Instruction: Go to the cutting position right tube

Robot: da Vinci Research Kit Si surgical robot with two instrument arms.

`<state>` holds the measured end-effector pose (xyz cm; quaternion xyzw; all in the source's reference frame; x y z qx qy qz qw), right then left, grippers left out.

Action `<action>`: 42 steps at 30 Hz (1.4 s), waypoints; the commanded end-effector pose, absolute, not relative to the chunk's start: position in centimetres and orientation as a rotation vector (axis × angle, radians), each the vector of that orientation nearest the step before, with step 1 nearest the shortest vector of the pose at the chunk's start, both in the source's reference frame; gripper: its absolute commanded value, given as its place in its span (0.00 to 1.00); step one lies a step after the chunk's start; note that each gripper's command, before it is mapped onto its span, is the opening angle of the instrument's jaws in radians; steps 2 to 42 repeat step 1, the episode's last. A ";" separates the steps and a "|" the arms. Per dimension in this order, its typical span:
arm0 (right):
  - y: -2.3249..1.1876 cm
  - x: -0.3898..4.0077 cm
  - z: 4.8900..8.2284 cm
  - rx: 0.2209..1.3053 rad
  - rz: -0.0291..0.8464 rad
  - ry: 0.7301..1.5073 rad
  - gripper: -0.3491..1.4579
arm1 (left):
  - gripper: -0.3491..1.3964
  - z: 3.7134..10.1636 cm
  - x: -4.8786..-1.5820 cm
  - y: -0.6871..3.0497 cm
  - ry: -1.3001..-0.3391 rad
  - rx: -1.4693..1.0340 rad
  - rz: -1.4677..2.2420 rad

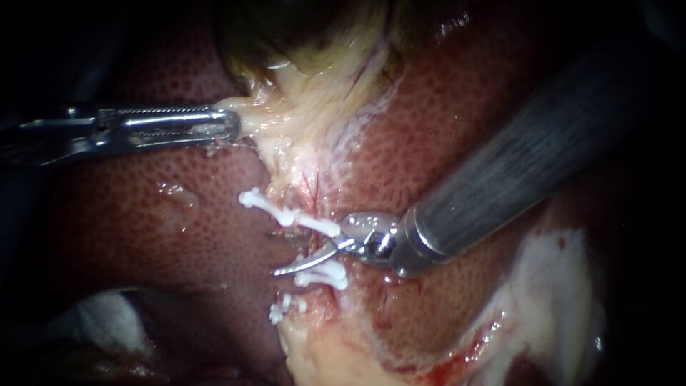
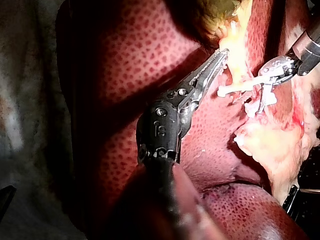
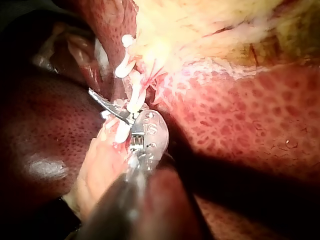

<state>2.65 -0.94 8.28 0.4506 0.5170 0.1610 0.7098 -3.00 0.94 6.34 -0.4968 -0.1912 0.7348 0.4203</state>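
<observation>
The left instrument (image 1: 227,123) is sitting well up and left of the top clip (image 1: 286,213), its jaws clamping an edge of the pale tissue (image 1: 286,107) under the gallbladder (image 1: 307,28) and seemingly drawing it sideways. Just below the top clip the tube (image 1: 306,244) is running down toward a second clip (image 1: 325,275), with a third clip (image 1: 286,306) lower again; I cannot tell whether this is the right tube or the left. The right instrument (image 1: 294,251) is coming in from up and right of the top clip, its thin curved jaws standing apart and straddling the tube just beneath that clip, not yet closing on it. The tube is looking soft, thin, wet and easily torn, so I judge it is best met squarely in the bare stretch below the top clip, without touching either clip or dragging sideways. The liver (image 1: 128,214) is lying all around the top clip, glistening and dotted. A pale cloth (image 1: 93,322) is showing well down and left of the top clip, and a grey drape (image 2: 25,125) is lying past the liver's edge; the surface and room are staying dark.
</observation>
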 end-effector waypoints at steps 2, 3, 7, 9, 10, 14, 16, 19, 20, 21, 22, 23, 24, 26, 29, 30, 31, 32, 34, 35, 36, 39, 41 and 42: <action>-0.94 2.65 8.28 1.000 0.356 1.147 0.81 | 0.00 6.34 -3.00 0.94 -0.479 -1.246 1.842; -0.94 2.65 8.28 1.000 0.356 1.147 0.81 | 0.00 6.34 -3.00 0.94 -0.479 -1.246 1.842; -0.94 2.65 8.28 1.000 0.356 1.147 0.81 | 0.00 6.34 -3.00 0.94 -0.479 -1.246 1.842; -0.94 2.65 8.28 1.000 0.356 1.147 0.81 | 0.00 6.34 -3.00 0.94 -0.479 -1.246 1.842; -0.94 2.65 8.28 1.000 0.356 1.147 0.81 | 0.00 6.34 -3.00 0.94 -0.479 -1.246 1.842; -0.94 2.65 8.28 1.000 0.356 1.147 0.81 | 0.00 6.34 -3.00 0.94 -0.479 -1.246 1.842; -0.94 2.65 8.28 1.000 0.356 1.147 0.81 | 0.00 6.34 -3.00 0.94 -0.479 -1.246 1.842; -0.94 2.65 8.28 1.000 0.356 1.147 0.81 | 0.00 6.34 -3.00 0.94 -0.479 -1.246 1.842; -0.94 2.65 8.28 1.000 0.356 1.147 0.81 | 0.00 6.34 -3.00 0.94 -0.479 -1.246 1.842; -0.94 2.65 8.28 1.000 0.356 1.147 0.81 | 0.00 6.34 -3.00 0.94 -0.479 -1.246 1.842; -0.94 2.65 8.28 1.000 0.356 1.147 0.81 | 0.00 6.34 -3.00 0.94 -0.479 -1.246 1.842; -0.94 2.65 8.28 1.000 0.356 1.147 0.81 | 0.00 6.34 -3.00 0.94 -0.479 -1.246 1.842; -0.94 2.65 8.28 1.000 0.356 1.147 0.81 | 0.00 6.34 -3.00 0.94 -0.479 -1.246 1.842; -0.94 2.65 8.28 1.000 0.356 1.147 0.81 | 0.00 6.34 -3.00 0.94 -0.479 -1.246 1.842; -0.94 2.65 8.28 1.000 0.356 1.147 0.81 | 0.00 6.34 -3.00 0.94 -0.479 -1.246 1.842; -0.94 2.65 8.28 1.000 0.356 1.147 0.81 | 0.00 6.34 -3.00 0.94 -0.479 -1.246 1.842; -0.94 2.65 8.28 1.000 0.356 1.147 0.81 | 0.00 6.34 -3.00 0.94 -0.479 -1.246 1.842; -0.94 2.65 8.28 1.000 0.356 1.147 0.81 | 0.00 6.34 -3.00 0.94 -0.479 -1.246 1.842; -0.94 2.65 8.28 1.000 0.356 1.147 0.81 | 0.00 6.34 -3.00 0.94 -0.479 -1.246 1.842; -0.94 2.65 8.28 1.000 0.356 1.147 0.81 | 0.00 6.34 -3.00 0.94 -0.479 -1.246 1.842; -0.94 2.65 8.28 1.000 0.356 1.147 0.81 | 0.00 6.34 -3.00 0.94 -0.479 -1.246 1.842; -0.94 2.65 8.28 1.000 0.356 1.147 0.81 | 0.00 6.34 -3.00 0.94 -0.479 -1.246 1.842; -0.94 2.65 8.28 1.000 0.356 1.147 0.81 | 0.00 6.34 -3.00 0.94 -0.479 -1.246 1.842; -0.94 2.65 8.28 1.000 0.356 1.147 0.81 | 0.00 6.34 -3.00 0.94 -0.479 -1.246 1.842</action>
